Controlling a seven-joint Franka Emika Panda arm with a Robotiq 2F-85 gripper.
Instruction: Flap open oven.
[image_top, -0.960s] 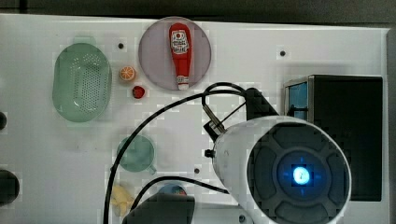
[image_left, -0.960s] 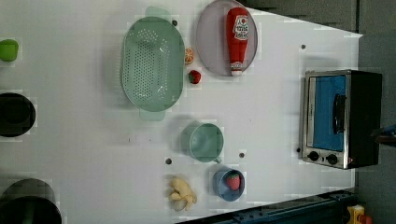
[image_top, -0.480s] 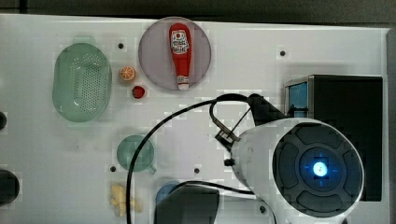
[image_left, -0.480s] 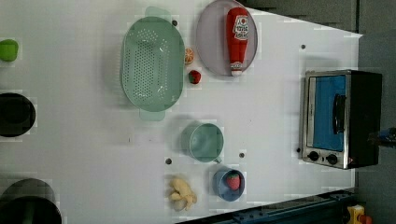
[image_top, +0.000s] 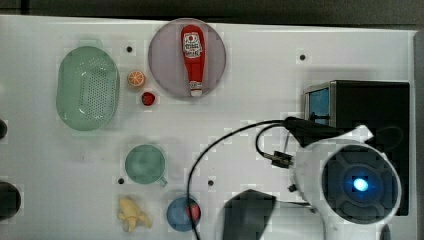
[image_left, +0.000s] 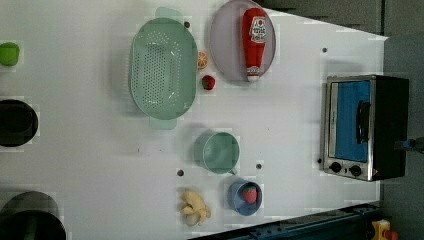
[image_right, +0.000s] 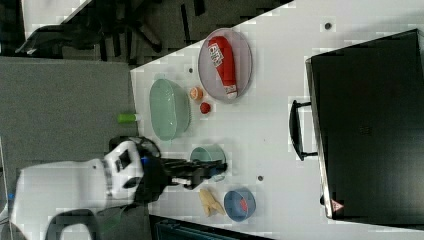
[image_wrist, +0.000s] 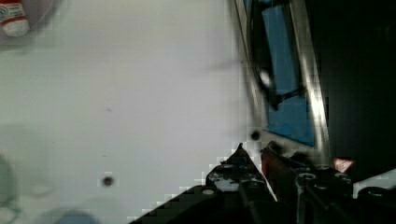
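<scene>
I see the oven (image_left: 365, 127) at the bench's edge on the left view's right, door shut. My gripper (image_right: 212, 171) hangs near it, jaws narrowly parted, holding nothing. I should hook the bar handle (image_left: 363, 121) squarely and pull outward.

In the top view the robot arm (image_top: 350, 185) has moved toward the top view's right: its round white housing with the blue light, before partly over the bare table beside the oven (image_top: 370, 107), now covers the oven's lower part. The yellow fruit (image_top: 132, 214) and blue bowl (image_top: 182, 214), partly hidden before, are now uncovered
</scene>
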